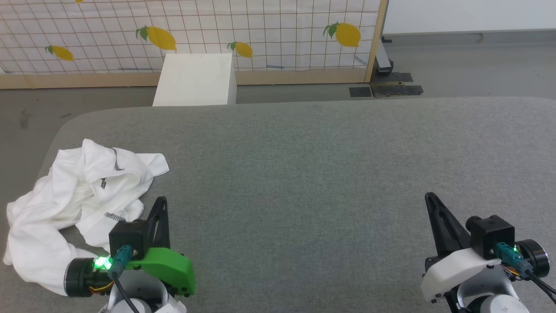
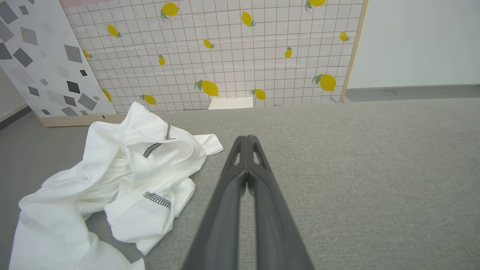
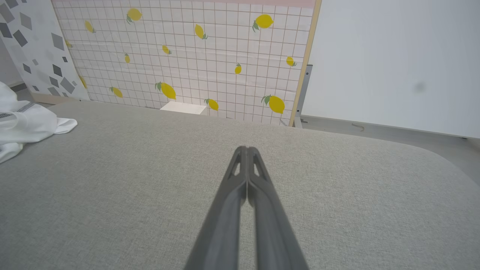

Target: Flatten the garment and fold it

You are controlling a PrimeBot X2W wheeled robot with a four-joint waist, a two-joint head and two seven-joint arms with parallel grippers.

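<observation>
On the grey table (image 1: pixel 304 174), at the corner nearest the robot's left: garment (image 1: pixel 82 191) in a crumpled white heap, dark stitching and small neck label showing. Left gripper (image 1: pixel 161 201) just beside the heap's right edge, fingers pressed together, pinching nothing. Right gripper (image 1: pixel 430 196) well apart on the right side, fingers likewise pressed together, empty. White box (image 1: pixel 195 80) stands beyond the far edge, before a lemon-print panel (image 1: pixel 260 34).

Your head camera looked down on the desk (image 1: pixel 304 174); both wrist cameras skimmed it low, sharing the lemon screen (image 2: pixel 225 48).
</observation>
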